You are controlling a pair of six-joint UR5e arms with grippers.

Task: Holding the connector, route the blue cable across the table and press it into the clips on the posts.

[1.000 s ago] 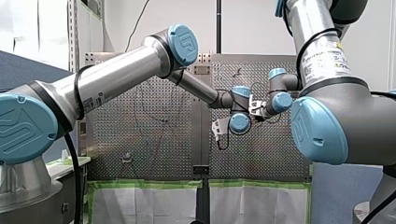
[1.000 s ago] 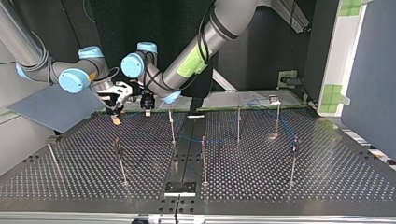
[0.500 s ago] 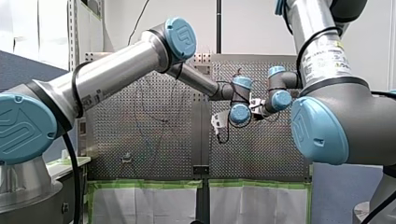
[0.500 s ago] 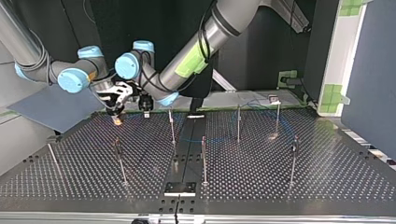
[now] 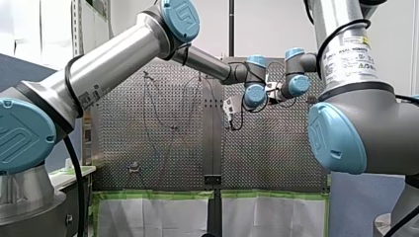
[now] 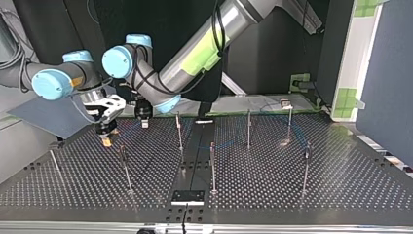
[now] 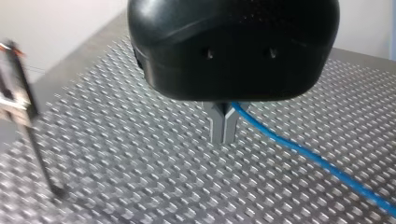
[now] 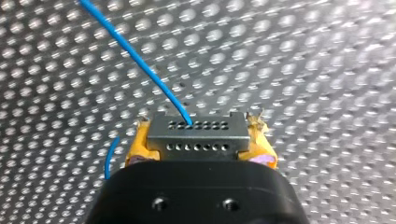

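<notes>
My right hand (image 8: 201,148) is clamped on the connector (image 8: 197,134). The blue cable (image 8: 135,56) runs from it toward my left hand (image 7: 223,129), whose fingers are together beside it. The nearest post (image 6: 125,170) stands close to my right hand, camera-side in the top view, so I judge that arm leads.

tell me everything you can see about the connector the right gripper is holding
The connector is a small grey, metal-looking rectangular block. The face toward the right wrist camera has two rows of small round holes. It sits level, clamped on both sides between the yellow pads of my right gripper, with the perforated table behind it. The blue cable enters one hole in the upper row and runs away over the table. The top view shows it too small to make out.
</notes>
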